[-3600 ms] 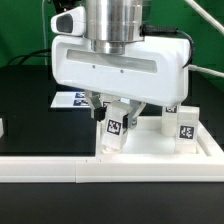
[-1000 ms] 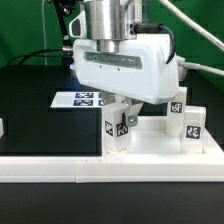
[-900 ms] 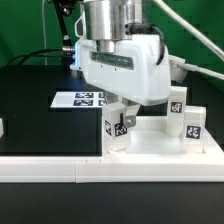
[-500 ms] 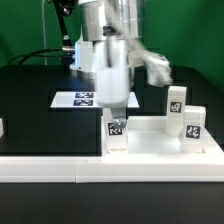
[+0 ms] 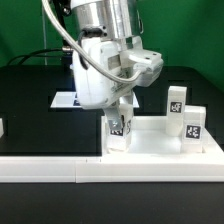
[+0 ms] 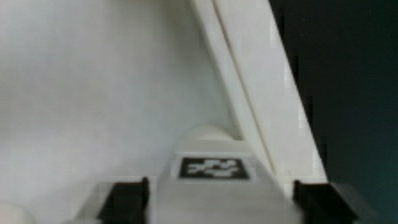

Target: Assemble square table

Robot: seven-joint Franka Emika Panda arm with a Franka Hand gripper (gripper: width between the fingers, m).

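The square table's white slab (image 5: pixel 160 146) lies flat at the exterior view's right. One white tagged leg (image 5: pixel 118 131) stands upright in its near-left corner socket. My gripper (image 5: pixel 119 110) hangs straight above that leg, its hand turned at an angle. In the wrist view the leg (image 6: pixel 217 168) rises between my two dark fingers (image 6: pixel 125 203), which stand open on either side of it, close to its faces. The slab (image 6: pixel 89 90) fills the wrist view behind the leg. Two more tagged legs (image 5: pixel 176 101) (image 5: pixel 192 123) stand on the slab's far-right side.
The marker board (image 5: pixel 63 100) lies on the black table behind the arm. A long white rail (image 5: pixel 50 170) runs along the front. A small white part (image 5: pixel 2 128) shows at the exterior view's left edge. Cables hang behind the arm.
The hand has swivelled about its upright axis over the near-left leg. Its jaws have drawn closer to the leg. The leg stays in its corner socket.
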